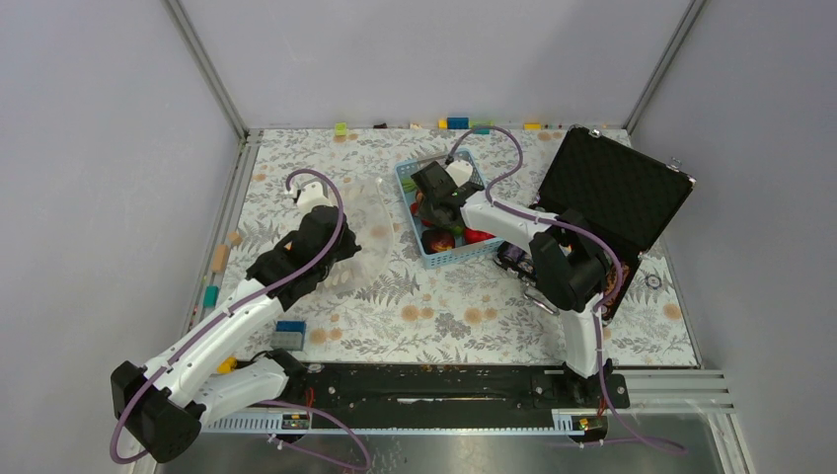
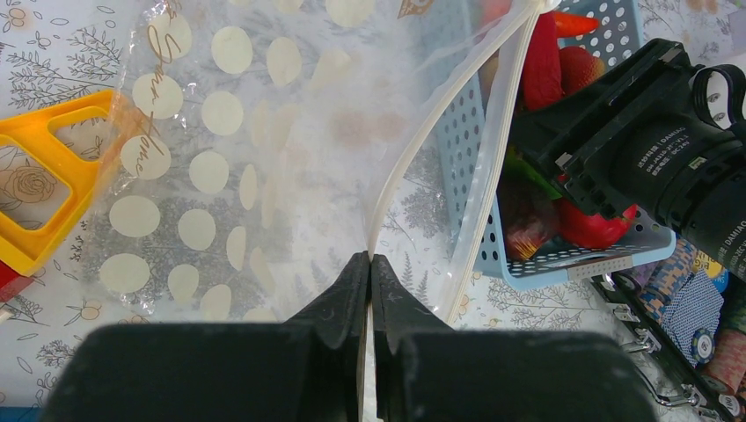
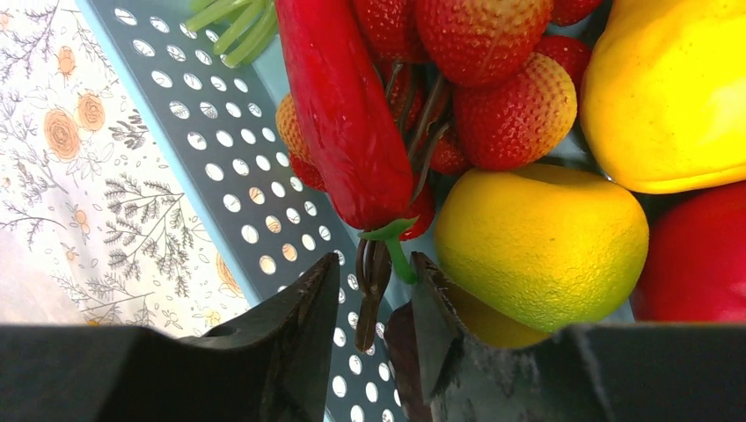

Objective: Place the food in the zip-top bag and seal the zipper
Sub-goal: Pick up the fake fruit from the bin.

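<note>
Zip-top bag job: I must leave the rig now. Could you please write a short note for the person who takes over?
Left hand: shut on the zip-top bag at its rim, mouth facing the blue basket.
Right hand: open, inside the basket, jaws around the stem of the red pepper.
Food: all that shows is in the basket; no piece seen in the bag.
Zipper: unsealed, its strips apart.
Done: nothing packed. Left: move the food, then seal.
</note>
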Available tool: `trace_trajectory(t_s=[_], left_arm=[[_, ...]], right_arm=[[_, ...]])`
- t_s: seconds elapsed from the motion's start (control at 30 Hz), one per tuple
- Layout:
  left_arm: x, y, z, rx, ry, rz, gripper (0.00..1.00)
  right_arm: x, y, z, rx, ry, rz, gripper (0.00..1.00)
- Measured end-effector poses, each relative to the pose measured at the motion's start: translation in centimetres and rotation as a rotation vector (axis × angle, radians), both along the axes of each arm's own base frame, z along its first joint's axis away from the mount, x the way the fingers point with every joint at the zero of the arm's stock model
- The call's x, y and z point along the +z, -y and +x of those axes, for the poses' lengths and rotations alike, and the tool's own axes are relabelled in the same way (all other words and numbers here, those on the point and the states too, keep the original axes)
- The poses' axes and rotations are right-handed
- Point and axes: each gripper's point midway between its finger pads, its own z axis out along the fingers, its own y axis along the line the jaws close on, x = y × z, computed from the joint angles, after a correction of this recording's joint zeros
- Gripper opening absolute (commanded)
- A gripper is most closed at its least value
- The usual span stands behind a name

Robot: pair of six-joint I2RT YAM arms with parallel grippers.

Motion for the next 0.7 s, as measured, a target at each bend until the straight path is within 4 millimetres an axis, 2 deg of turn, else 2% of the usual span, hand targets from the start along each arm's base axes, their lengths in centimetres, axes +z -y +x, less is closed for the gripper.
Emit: trace_trajectory(t_s=[0.2,0.3,0.37,0.47,0.7], left_arm=[[0.0,0.0,0.0,-0.001,0.000,0.000,0.00],[0.0,0.0,0.0,0.000,0.000,0.000,0.00],[0.0,0.0,0.0,0.000,0.000,0.001,0.00],[0.0,0.0,0.0,0.000,0.000,0.001,0.00],[-0.3,0.3,0.0,-0.013,-0.013,-0.003,0.00]], right_arm=[[-0.2,0.3,0.6,-0.031,0.019,0.012,0.16],[-0.6,1.0,0.6,-0.031,0.020,-0.012,0.00],[-0.8,1.5,0.4,-0.015,0.022,-0.043,0.00],[0.2,2.2,0.2,0.031,0.042,-0.087,0.00],[6.6,4.6,-1.3,0.228,0.142,-0.221,0.00]])
